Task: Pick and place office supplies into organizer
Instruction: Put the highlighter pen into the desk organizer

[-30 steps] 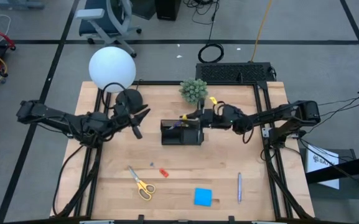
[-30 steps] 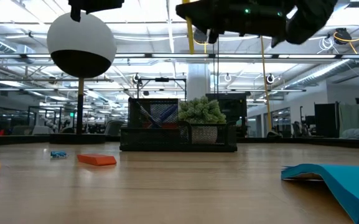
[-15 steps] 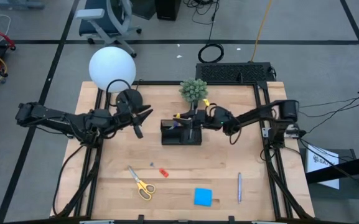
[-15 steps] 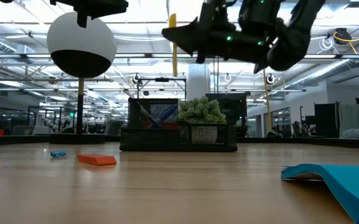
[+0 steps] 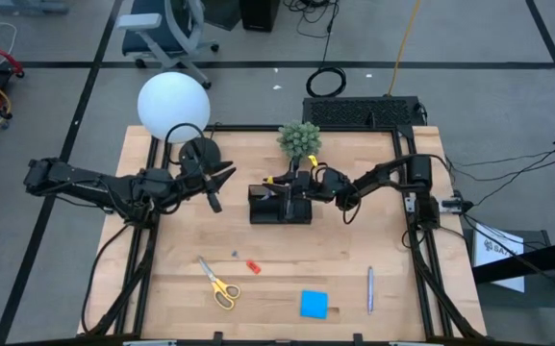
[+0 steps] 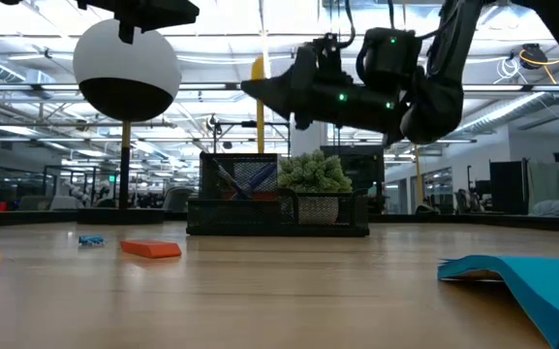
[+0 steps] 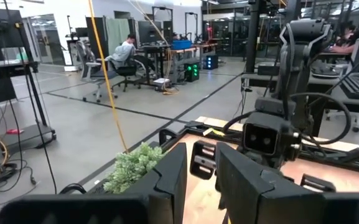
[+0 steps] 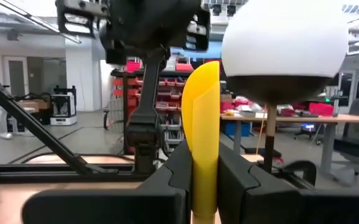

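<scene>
Yellow pen [image 8: 204,134]: clamped between the right gripper [image 5: 301,183]'s two fingers [image 8: 178,163], long axis upright in the right wrist and low views, tip up, standing above the fingers; in the low view it rises as a yellow stick [image 6: 258,97] at the gripper's front end. The right gripper hangs over the organizer [image 5: 281,206], a black tray at table centre, toward its 11 o'clock corner; in the low view it sits clear above the tray's top edge. The organizer already holds slim items, leaning at a slant behind its mesh wall [image 6: 240,179]. Plant ball [image 5: 299,139]: at 12 o'clock from the organizer, just beside it. Left gripper [image 5: 214,197]: at 9 o'clock from the organizer, near the lamp base [image 5: 198,152], fingers nearly together with only a narrow gap, nothing seen between them. Scissors [image 5: 219,284]: front of table, 7 o'clock from the organizer, long axis diagonal, yellow handles toward the front edge. Red piece [image 5: 253,266] and blue piece [image 5: 235,255]: just beside the scissors. Note pad [image 5: 314,304]: 6 o'clock, near front edge. Grey pen [image 5: 370,289]: 5 o'clock, long axis running front to back.
</scene>
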Motion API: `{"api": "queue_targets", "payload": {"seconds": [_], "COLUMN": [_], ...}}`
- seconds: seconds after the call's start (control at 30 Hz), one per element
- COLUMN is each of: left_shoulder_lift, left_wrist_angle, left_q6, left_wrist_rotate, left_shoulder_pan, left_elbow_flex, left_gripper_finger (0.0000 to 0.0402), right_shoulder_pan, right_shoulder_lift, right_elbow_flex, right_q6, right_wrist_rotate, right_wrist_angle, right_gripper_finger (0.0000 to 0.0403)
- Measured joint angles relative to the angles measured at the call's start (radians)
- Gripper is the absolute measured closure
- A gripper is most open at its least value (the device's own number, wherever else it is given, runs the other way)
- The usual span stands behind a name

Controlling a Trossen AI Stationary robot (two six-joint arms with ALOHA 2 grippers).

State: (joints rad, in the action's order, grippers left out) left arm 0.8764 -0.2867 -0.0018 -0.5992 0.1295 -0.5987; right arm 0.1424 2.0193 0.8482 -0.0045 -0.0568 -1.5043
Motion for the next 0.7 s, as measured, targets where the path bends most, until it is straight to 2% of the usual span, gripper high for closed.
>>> {"api": "queue_targets", "payload": {"seconds": [0.4, 0.7], "left_shoulder_lift": [0.0, 0.0], "left_wrist_angle": [-0.002, -0.003], "left_q6": [0.008, 0.019], "left_wrist_rotate": [-0.004, -0.003], "left_shoulder_pan": [-0.007, -0.006], "left_elbow_flex": [0.0, 0.0], "left_gripper_finger": [0.0311, 0.0311], "right_shoulder_pan": [0.0, -0.007], "right_shoulder_lift": [0.126, 0.136], "right_elbow_flex": [-0.002, -0.002], "right_q6": [0.049, 0.059], "right_wrist_rotate": [0.002, 0.005], "right_wrist_angle": [-0.047, -0.047], "right_gripper_finger": [0.0372, 0.0372]}}
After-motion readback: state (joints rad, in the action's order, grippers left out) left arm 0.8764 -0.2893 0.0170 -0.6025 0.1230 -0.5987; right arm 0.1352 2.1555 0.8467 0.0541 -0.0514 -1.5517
